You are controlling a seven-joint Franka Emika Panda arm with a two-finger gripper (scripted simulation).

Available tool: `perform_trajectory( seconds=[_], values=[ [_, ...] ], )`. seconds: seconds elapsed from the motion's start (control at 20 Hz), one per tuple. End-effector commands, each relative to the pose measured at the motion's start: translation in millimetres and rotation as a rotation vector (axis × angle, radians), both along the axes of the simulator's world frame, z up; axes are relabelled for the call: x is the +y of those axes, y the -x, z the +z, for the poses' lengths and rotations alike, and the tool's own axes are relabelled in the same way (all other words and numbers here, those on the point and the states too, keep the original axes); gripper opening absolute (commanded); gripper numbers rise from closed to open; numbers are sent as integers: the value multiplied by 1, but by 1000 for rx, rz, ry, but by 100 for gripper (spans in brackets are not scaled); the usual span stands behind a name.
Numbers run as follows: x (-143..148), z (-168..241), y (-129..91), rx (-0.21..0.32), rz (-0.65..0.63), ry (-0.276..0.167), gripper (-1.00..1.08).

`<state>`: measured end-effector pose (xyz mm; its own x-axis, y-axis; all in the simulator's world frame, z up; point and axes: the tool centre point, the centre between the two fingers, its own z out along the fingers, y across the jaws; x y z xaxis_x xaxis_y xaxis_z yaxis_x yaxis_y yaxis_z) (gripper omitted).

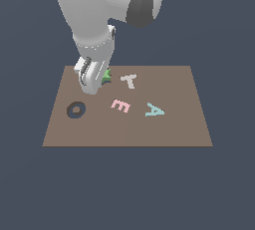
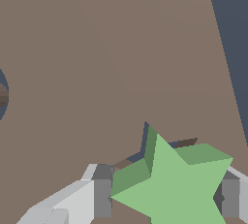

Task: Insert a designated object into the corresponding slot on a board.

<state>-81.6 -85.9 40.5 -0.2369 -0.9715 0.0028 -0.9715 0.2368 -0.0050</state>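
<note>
The brown board lies flat on the dark floor. In the exterior view my gripper is down at the board's far left part, and only a bit of the bright-green star shows beside it. In the wrist view the green star sits between my two fingers, which are shut on its sides. Thin dark navy edges of the star-shaped slot show just behind the star, so the star stands partly over or in it. How deep it sits I cannot tell.
On the board are a dark ring-shaped O cut-out, a white letter T, a pink letter E and a teal letter A. The arm's big white links hang over the board's far left.
</note>
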Motion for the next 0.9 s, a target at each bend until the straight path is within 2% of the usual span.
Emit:
perform_trajectory(
  seconds=[0.0,0.35,0.4,0.85],
  values=[
    [0,0,0,0,0,0,-100],
    [0,-10,0,1,3,0,-100],
    [0,-10,0,1,3,0,100],
    [0,-10,0,1,3,0,100]
  ],
)
